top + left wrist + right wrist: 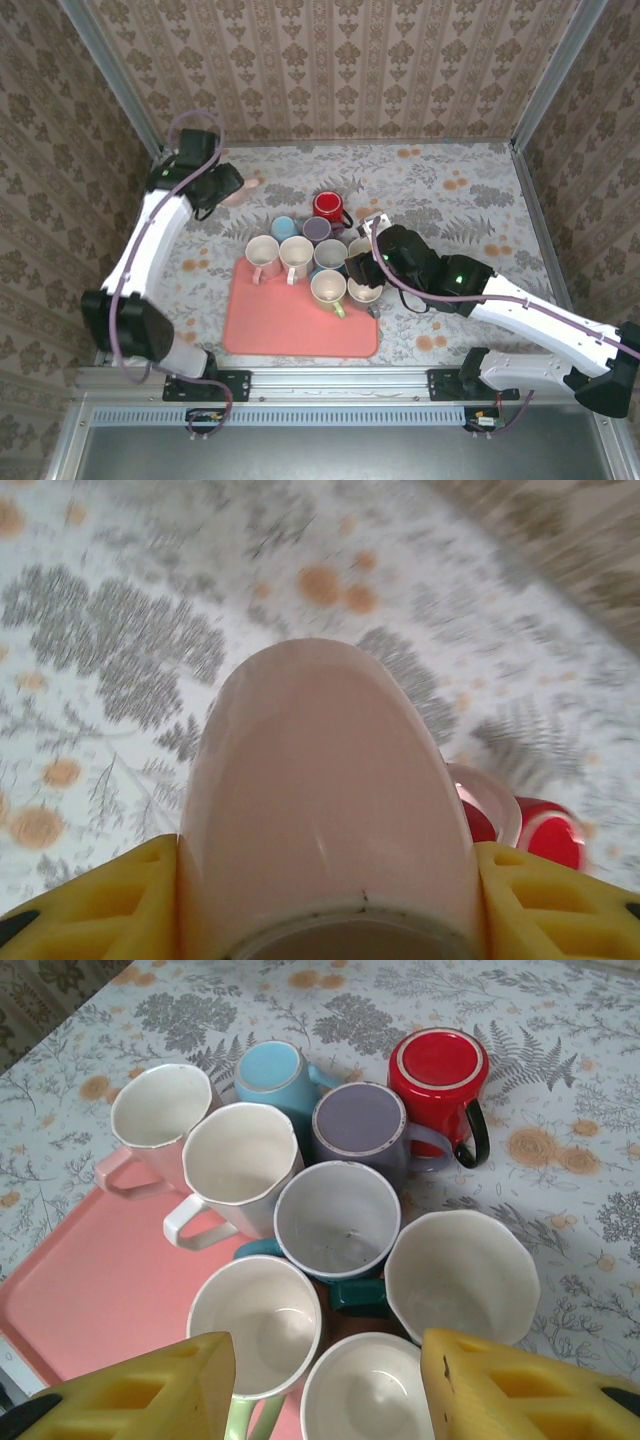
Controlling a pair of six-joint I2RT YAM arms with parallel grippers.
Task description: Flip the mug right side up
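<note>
A pale pink mug [320,780] is clamped between the yellow fingers [120,905] of my left gripper [325,880], its handle [492,800] sticking out to the right. In the top view this gripper [228,188] sits at the back left of the table, shut on the pink mug [244,190]. Three mugs stand upside down behind the tray: blue [272,1070], purple [358,1122] and red [437,1065]. My right gripper [328,1380] hangs open over the upright mugs, holding nothing; from above it [362,268] is over the tray's right side.
A pink tray [80,1270] lies at the front centre [290,335] with several upright white-lined mugs crowded on and beside it. Patterned walls close in the table on three sides. The floral cloth at the back right is bare [470,190].
</note>
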